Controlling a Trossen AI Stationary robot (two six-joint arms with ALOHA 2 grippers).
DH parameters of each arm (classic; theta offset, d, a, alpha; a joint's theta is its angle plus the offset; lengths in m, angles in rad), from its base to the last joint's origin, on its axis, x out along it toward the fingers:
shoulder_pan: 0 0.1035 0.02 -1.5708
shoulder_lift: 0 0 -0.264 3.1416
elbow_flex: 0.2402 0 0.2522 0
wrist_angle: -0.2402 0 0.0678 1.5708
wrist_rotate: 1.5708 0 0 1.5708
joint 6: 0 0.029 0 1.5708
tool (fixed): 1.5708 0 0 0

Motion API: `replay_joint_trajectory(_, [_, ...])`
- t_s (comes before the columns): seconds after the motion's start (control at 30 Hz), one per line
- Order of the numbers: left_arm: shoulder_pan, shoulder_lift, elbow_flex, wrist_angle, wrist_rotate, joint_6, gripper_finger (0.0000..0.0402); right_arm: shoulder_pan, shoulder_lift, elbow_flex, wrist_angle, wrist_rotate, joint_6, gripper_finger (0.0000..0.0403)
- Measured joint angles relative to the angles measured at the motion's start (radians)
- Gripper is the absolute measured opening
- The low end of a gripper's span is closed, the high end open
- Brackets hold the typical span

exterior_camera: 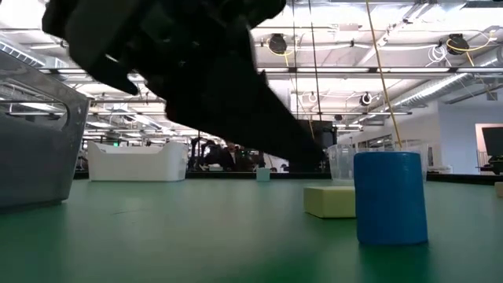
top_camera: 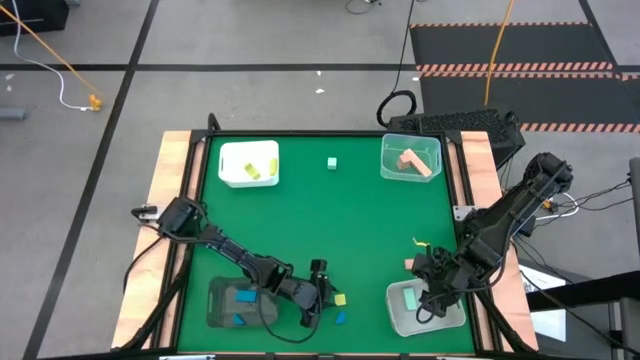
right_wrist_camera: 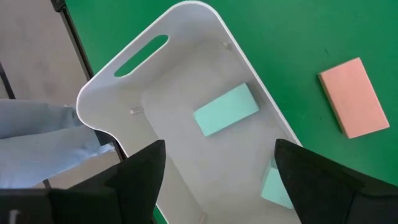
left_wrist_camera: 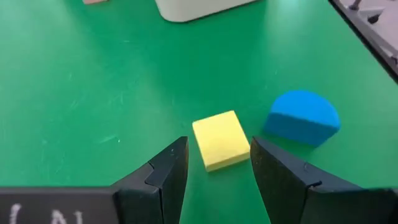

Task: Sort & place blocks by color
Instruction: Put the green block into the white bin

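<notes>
The left hand hovers low, fingers apart and empty, straddling a yellow cube on the green table; a blue half-cylinder lies just beyond. The right hand, fingers spread and empty, hangs over the white tray holding two mint blocks; a salmon bar lies outside it.

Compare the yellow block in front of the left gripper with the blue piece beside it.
The yellow block is a flat square slab with straight edges; the blue piece has a rounded side. The yellow block lies just ahead of the left gripper, in line with its open fingers; the blue piece sits off to one side. Both rest on the green mat, untouched.
</notes>
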Motion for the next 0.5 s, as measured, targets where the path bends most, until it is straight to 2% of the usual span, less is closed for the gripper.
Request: replay_joint_trajectory(0.5, [0.001,0.04,0.0,0.112,0.007,0.023,0.0175,-0.059,0.0,0.0,0.002,0.004,-0.031,0.0293])
